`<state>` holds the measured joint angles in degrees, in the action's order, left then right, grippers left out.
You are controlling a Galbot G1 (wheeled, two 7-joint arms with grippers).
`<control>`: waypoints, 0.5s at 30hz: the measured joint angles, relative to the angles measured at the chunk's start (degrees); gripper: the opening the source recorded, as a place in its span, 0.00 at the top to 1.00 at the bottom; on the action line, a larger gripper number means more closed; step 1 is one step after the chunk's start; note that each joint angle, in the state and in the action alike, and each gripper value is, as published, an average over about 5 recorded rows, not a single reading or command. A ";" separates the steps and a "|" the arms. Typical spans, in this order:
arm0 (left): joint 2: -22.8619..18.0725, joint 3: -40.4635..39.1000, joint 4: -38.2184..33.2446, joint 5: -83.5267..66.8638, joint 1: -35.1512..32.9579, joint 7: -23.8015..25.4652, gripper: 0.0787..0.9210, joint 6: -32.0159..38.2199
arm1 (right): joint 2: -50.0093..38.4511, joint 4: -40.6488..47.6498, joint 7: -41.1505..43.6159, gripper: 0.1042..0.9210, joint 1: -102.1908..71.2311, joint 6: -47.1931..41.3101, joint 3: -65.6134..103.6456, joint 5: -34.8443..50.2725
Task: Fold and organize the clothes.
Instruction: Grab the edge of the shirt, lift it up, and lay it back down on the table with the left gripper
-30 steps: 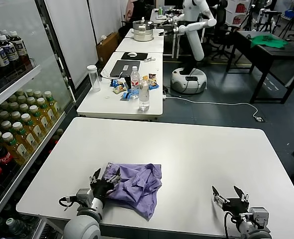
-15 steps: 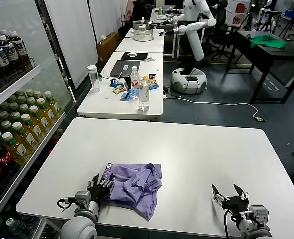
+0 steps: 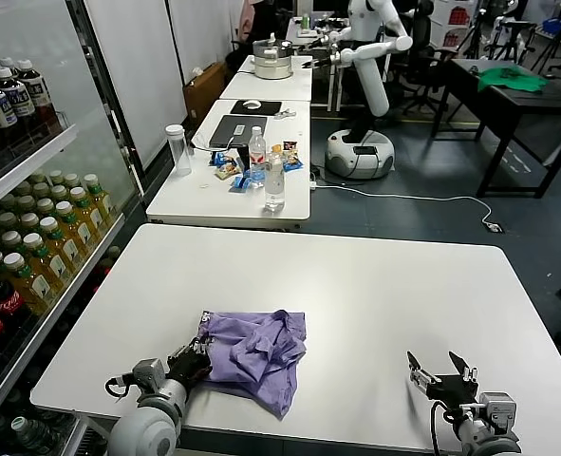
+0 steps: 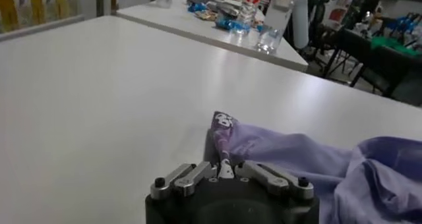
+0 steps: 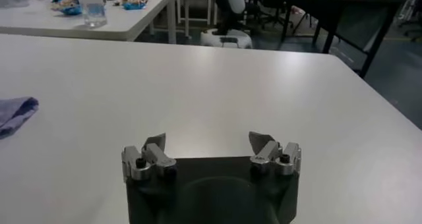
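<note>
The lavender T-shirt (image 3: 256, 353) lies crumpled on the white table (image 3: 375, 285) near its front left edge. My left gripper (image 3: 193, 362) is at the shirt's left edge, shut on a fold of the fabric. In the left wrist view the jaws pinch the shirt's edge (image 4: 223, 158), with a darker purple print (image 4: 225, 120) just beyond. My right gripper (image 3: 442, 376) is open and empty over the table's front right, far from the shirt. In the right wrist view its gripper (image 5: 208, 143) is spread wide, and a corner of the shirt (image 5: 16, 111) shows.
A shelf of drink bottles (image 3: 33, 247) stands along the table's left side. A second white table (image 3: 242, 161) behind holds water bottles, snacks and a laptop. Another robot (image 3: 365, 85) and a dark table with a green cloth (image 3: 513, 78) stand farther back.
My left gripper has closed on the shirt's left edge and drawn slightly back and down; it was open at the shirt a second ago. The right gripper has stayed in place.
</note>
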<state>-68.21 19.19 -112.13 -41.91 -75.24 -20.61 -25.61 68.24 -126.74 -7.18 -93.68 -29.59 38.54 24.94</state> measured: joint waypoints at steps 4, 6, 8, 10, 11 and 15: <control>0.27 2.35 -0.64 -4.65 0.31 0.21 0.95 0.25 | 0.00 -0.17 -0.10 0.12 0.04 0.01 0.04 0.06; 0.63 3.88 -1.09 -7.21 0.54 0.33 0.95 0.26 | -0.02 -0.21 -0.13 0.12 0.08 0.02 0.05 0.14; 1.10 5.67 -1.61 -9.91 0.80 0.38 0.95 0.16 | -0.06 -0.19 -0.16 0.12 0.16 0.06 0.03 0.22; 1.75 7.75 -2.20 -12.61 1.07 0.37 0.95 -0.07 | -0.12 -0.10 -0.18 0.12 0.29 0.11 -0.05 0.30; 2.16 8.94 -2.52 -13.96 1.23 0.35 0.95 -0.22 | -0.15 -0.03 -0.18 0.12 0.37 0.14 -0.12 0.34; 4.49 14.55 -3.78 -19.35 2.05 0.10 0.95 -1.09 | -0.22 0.26 -0.19 0.12 0.81 0.21 -0.52 0.53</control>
<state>-63.71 33.74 -115.90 -61.26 -73.19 -20.51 -26.70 68.02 -126.48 -7.37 -92.87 -29.38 38.02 25.47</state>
